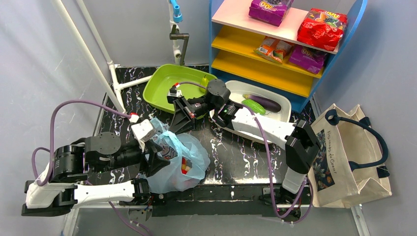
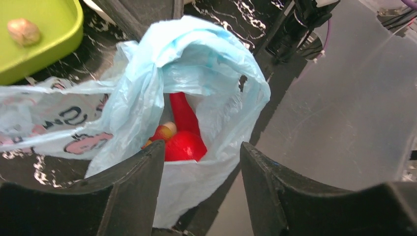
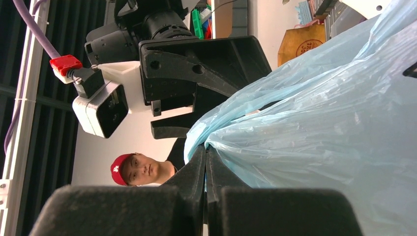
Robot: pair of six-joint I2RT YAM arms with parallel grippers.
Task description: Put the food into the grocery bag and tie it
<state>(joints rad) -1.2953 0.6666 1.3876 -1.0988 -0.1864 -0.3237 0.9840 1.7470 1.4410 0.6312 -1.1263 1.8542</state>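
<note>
The light-blue grocery bag (image 1: 194,157) lies at the near middle of the table, its mouth held up. The food is inside: a long red pepper (image 2: 183,110), a round red fruit (image 2: 186,146) and a small red piece (image 2: 164,132), seen as a red patch in the top view (image 1: 185,166). My left gripper (image 1: 156,160) is open, its jaws on either side of the bag's lower wall (image 2: 201,147). My right gripper (image 1: 174,129) is shut on a bunched fold of the bag's top (image 3: 205,150); the plastic (image 3: 319,108) stretches away from it.
A green tray (image 1: 167,81) and a white tub (image 1: 282,103) holding a green cucumber (image 1: 255,105) stand behind the bag. A beige canvas tote (image 1: 351,152) lies at the right. A shelf (image 1: 275,49) with snack packets is at the back right, a white pipe frame (image 1: 105,64) at the back left.
</note>
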